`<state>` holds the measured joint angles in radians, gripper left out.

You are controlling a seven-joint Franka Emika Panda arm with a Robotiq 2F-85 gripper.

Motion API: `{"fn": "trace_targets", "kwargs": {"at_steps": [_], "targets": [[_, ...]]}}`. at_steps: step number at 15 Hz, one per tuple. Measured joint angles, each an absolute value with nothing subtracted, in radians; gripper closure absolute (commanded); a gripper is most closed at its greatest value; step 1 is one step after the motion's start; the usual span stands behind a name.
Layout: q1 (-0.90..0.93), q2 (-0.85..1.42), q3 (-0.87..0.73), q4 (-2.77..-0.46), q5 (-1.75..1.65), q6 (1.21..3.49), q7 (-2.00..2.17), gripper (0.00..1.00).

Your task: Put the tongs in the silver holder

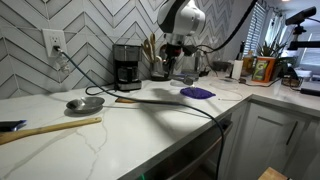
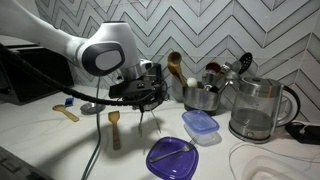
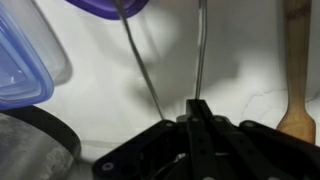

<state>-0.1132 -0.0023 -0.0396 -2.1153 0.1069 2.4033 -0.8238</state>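
step in hand: transport. the jaws are pressed together, pinching the tongs (image 3: 143, 60), which hang tips-down over the worktop (image 2: 40, 130) at frame centre. the silver holder (image 2: 203, 97) stands right of centre. next, i judge: traverse above its rim, lower, release.

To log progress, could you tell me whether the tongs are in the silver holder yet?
Not yet: the gripper grips the tongs above the counter, apart from the silver holder.

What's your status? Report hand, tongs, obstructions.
Hand shut on the tongs, arms pointing down toward the counter. Silver holder beside the hand, tongs not in yet. Utensils crowd the holder's top.
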Motion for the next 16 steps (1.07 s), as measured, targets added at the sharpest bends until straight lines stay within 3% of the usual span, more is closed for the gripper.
{"fn": "trace_targets", "kwargs": {"at_steps": [10, 16], "targets": [[-0.078, -0.210, -0.191, -2.201, 0.482, 2.431, -1.502, 0.97], [-0.064, -0.223, -0.217, -2.201, 0.539, 2.429, -1.532, 0.99]]}}
